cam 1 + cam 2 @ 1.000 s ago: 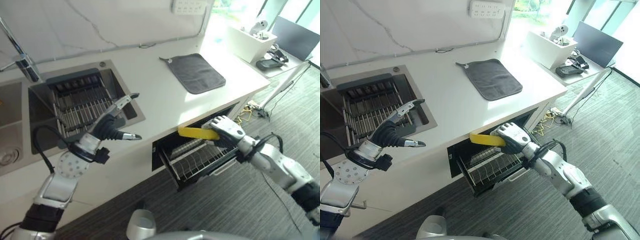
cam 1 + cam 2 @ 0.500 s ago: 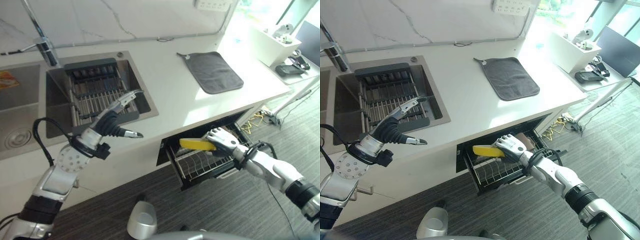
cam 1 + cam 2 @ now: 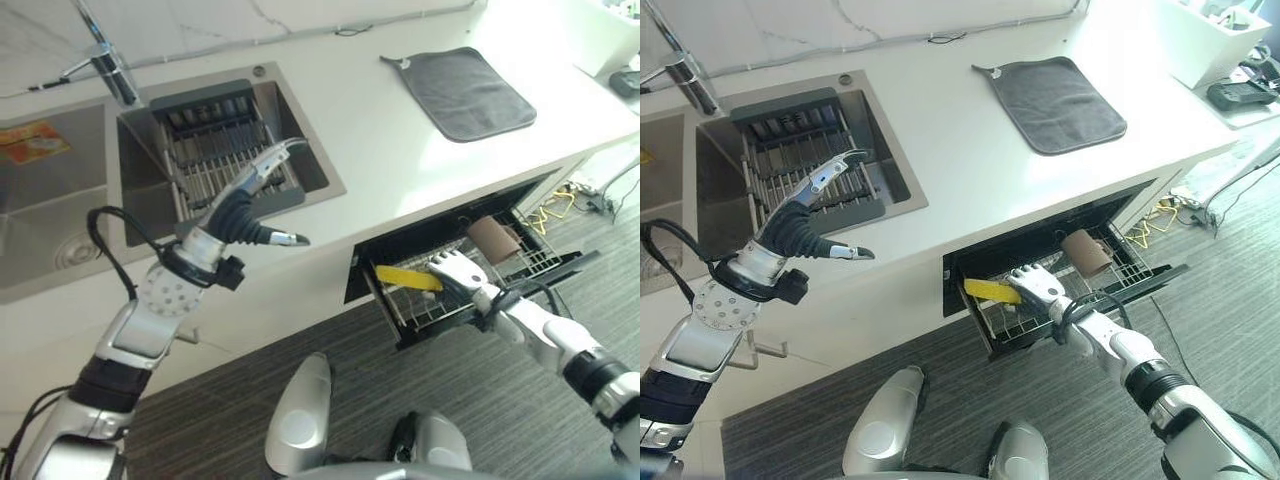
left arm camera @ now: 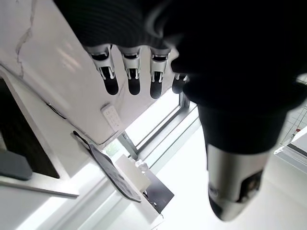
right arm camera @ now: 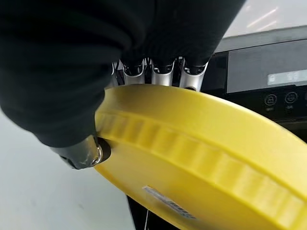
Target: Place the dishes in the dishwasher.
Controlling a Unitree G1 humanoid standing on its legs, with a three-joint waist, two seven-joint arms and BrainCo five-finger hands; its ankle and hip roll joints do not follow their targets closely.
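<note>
right hand point(image 3: 1038, 290): fingers and thumb pinch yellow plate point(image 3: 990, 291), held over pulled-out dishwasher rack point(image 3: 1118, 275) | left hand point(image 3: 250, 205): fingers straight, spread, holding nothing, above counter edge by sink point(image 3: 300, 140) | rack holds brown cup point(image 3: 1084, 252) | sink holds dark wire rack point(image 3: 800, 175) | plate's label unreadable

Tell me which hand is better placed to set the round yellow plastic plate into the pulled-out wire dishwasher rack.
Right. The right hand already pinches the yellow plate directly above the wire dishwasher rack. The left hand hovers open and empty by the sink, away from the rack.
</note>
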